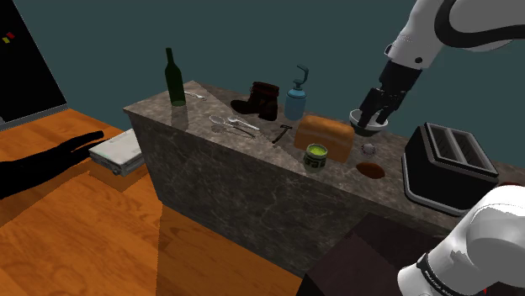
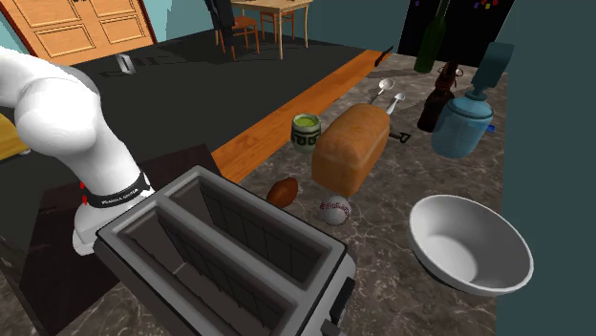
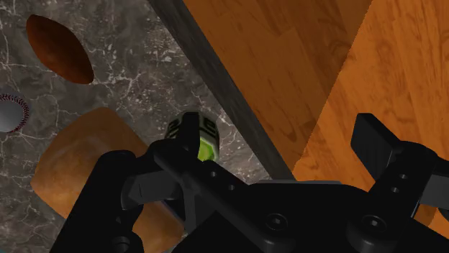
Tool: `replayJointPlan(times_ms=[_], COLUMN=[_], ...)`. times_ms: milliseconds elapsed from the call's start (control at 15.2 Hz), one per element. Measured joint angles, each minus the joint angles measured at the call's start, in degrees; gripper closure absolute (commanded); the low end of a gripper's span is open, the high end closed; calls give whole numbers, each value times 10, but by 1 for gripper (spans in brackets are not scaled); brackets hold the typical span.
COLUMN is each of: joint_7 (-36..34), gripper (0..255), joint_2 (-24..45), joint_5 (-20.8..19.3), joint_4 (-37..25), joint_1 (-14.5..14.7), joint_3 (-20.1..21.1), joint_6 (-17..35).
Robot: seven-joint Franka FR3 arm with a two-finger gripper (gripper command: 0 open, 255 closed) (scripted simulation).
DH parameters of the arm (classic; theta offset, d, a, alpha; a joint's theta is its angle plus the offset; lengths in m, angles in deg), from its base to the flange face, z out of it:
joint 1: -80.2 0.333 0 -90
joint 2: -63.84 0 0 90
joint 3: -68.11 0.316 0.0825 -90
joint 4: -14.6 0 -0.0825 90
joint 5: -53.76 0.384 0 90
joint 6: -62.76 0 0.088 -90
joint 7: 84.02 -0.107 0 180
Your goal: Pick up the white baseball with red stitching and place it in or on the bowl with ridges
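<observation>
The white bowl (image 2: 475, 246), bare inside, is resting near the wall-side edge of the marble countertop (image 2: 387, 279). The baseball (image 2: 335, 210) is being supported there between bread loaf (image 2: 349, 148), toaster (image 2: 229, 258) and bowl. The gripper (image 3: 280, 138), above the bowl, is being held wide open, grasping nothing.

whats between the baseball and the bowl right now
Nothing. In the second exterior view the stretch of counter between the baseball and the bowl is bare.
</observation>
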Motion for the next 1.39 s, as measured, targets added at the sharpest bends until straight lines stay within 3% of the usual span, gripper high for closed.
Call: replayJointPlan(times_ms=[330,726,1386], joint_7=[19,65,145], gripper=[0,0,0], joint_2=[13,62,209], joint_5=[-17,-53,-81], joint_4=[22,60,52], joint_1=[-15,-46,-83], joint_3=[-21,-71,-162], joint_6=[34,119,263])
